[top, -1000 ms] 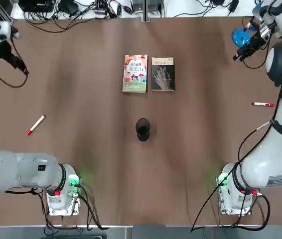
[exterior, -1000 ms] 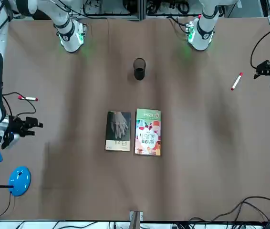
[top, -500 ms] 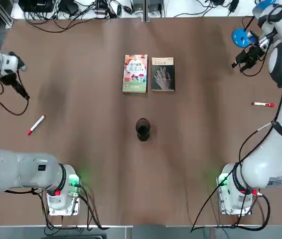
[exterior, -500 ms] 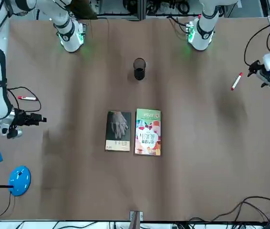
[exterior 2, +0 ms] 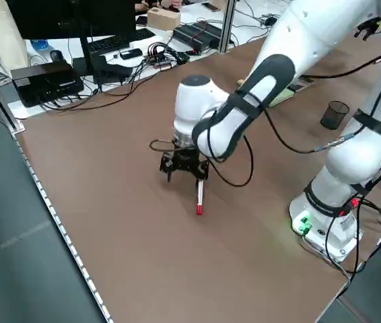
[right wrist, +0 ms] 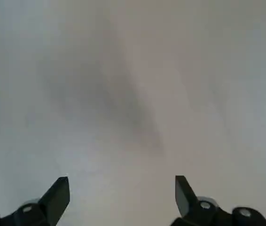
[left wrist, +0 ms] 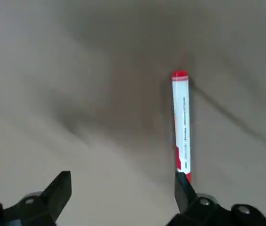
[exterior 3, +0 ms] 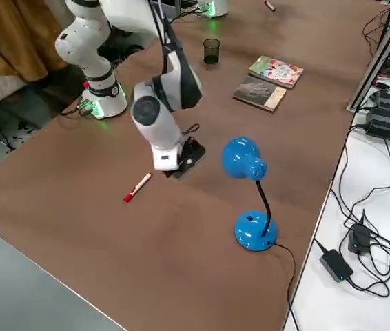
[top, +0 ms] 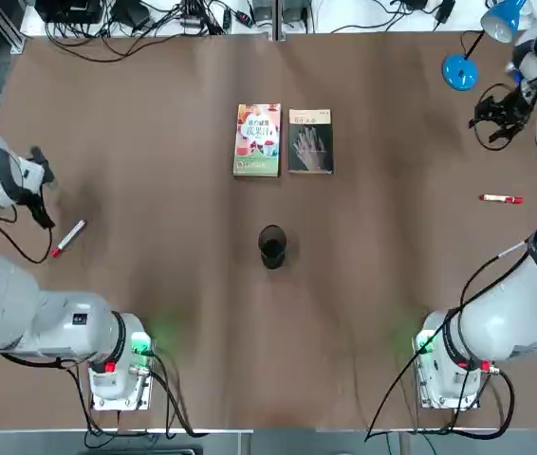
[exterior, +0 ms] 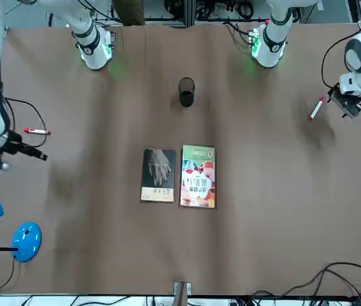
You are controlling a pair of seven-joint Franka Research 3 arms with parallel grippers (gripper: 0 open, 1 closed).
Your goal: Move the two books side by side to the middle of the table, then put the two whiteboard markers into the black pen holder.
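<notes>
Whiteboard markers: one [top: 69, 237] lies flat at mid-left of the top view, other [top: 501, 199] at right edge, both on bare counter [top: 155, 114]. Prob. light, stiff, smooth plastic, so will roll; pinch across barrel mid-length, not the cap. Left pincer [left wrist: 121, 188] wide open, empty, hovering w/ marker tail by one finger. Right pincer [right wrist: 119, 190] wide open, empty, upper right near lamp [top: 458, 71]. Books [top: 283, 140] & holder [top: 271, 246] centre.

In the left wrist view the near end of the slim white red-capped marker [left wrist: 181, 126] was covered by one black finger [left wrist: 184, 190], both wrist views cut their fingers at the base, and the brown matte counter [right wrist: 133, 94] was blurred.
</notes>
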